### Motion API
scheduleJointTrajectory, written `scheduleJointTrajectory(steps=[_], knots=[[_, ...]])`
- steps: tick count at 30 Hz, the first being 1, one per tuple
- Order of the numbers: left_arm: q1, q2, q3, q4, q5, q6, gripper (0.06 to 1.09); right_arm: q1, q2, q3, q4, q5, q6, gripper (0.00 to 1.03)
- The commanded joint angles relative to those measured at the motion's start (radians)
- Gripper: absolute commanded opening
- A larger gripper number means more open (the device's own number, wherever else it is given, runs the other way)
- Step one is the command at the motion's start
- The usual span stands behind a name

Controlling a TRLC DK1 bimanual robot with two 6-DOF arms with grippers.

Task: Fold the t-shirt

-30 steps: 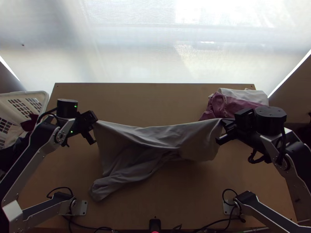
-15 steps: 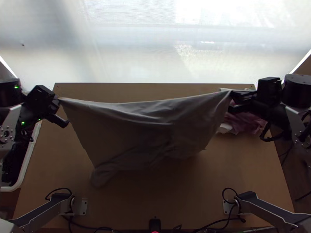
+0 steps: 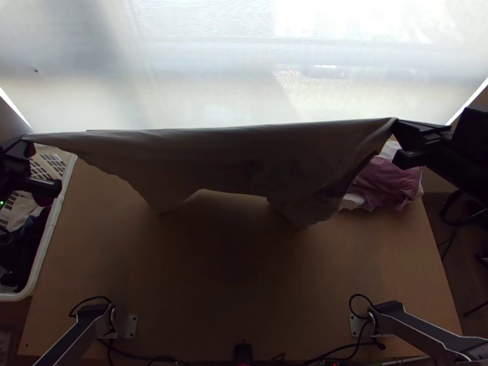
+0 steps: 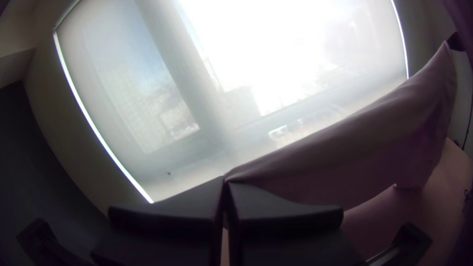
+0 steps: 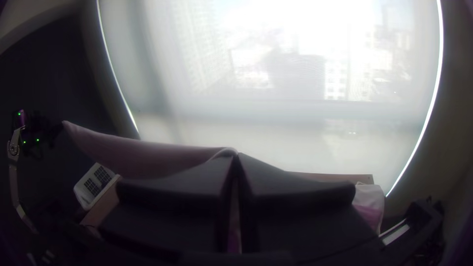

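Observation:
The grey t-shirt hangs stretched between both grippers above the far part of the table, its lower edge uneven. At the top view's left edge my left gripper holds one upper corner; in the left wrist view the left gripper is shut on that corner of the shirt. My right gripper grips the opposite corner near the table's far right. In the right wrist view the right gripper is shut, with the shirt running off from its fingertips.
Pink and white folded cloths lie at the table's far right corner, close below the right gripper. A white basket with clothes stands beside the table's left edge. The bare wooden table stretches in front of the shirt.
Both grippers have moved apart and toward the picture's top, drawing the shirt out wide. Its lower part, earlier low over the middle of the table, has swung up the picture.

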Motion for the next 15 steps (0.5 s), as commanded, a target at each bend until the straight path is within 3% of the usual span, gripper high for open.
scheduleJointTrajectory(steps=[1, 15], knots=[[0.020, -0.105, 0.009, -0.037, -0.002, -0.005, 0.10, 0.056, -0.088, -0.018, -0.063, -0.007, -0.016, 0.03], [-0.025, -0.283, 0.031, -0.268, 0.001, -0.022, 0.10, 0.176, -0.231, -0.002, -0.258, -0.024, -0.074, 0.03]])
